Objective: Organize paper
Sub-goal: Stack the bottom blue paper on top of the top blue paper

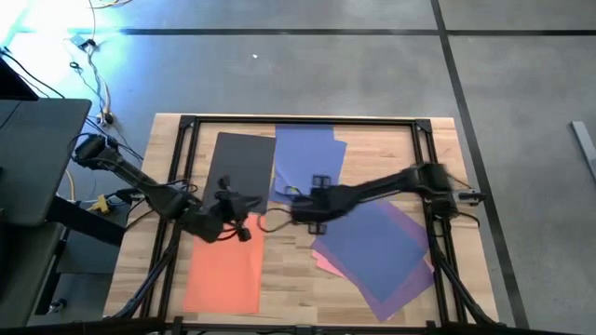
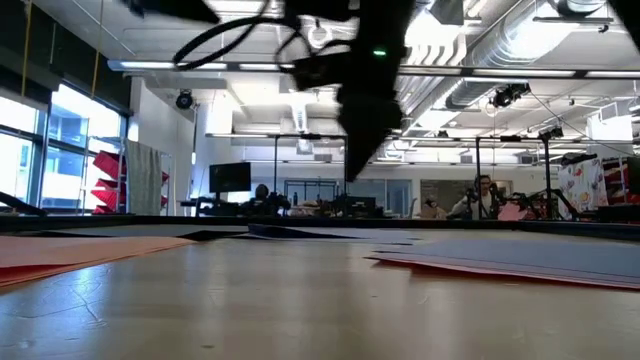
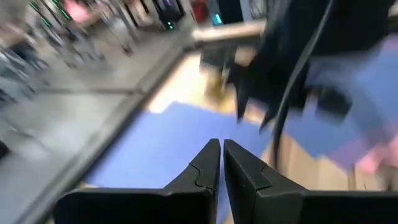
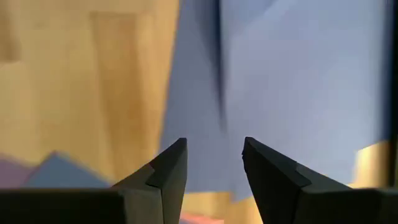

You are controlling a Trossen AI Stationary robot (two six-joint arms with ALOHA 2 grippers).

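- Left arm reaches in from the left edge, elbow bent, its left gripper [image 1: 244, 230] raised over the worktop centre-left, between the dark grey sheet and the orange sheet; jaws closed tip to tip, holding nothing.
- Right arm stretches from the right side across to the middle; right gripper [image 1: 296, 197] sits at the near edge of the far blue sheets, jaws parted, nothing visibly between them.
- Light wooden worktop [image 1: 291, 270] with a black metal frame around it.
- Paper count in the high view, at least six visible sheets, all flat:
- One thin dark grey rectangular paper sheet [image 1: 244, 160], far left-centre.
- One thin orange rectangular paper sheet [image 1: 223, 272], near left, just nearer than the grey one.
- Two overlapping thin blue rectangular paper sheets [image 1: 312, 158], far centre, beside the grey one.
- One thin blue-purple rectangular paper sheet [image 1: 377, 247], near right, top of a fanned pile.
- One thin pink rectangular paper sheet [image 1: 324, 263], only a corner showing under that pile.
- Purple edge under the pile: can't tell if separate.
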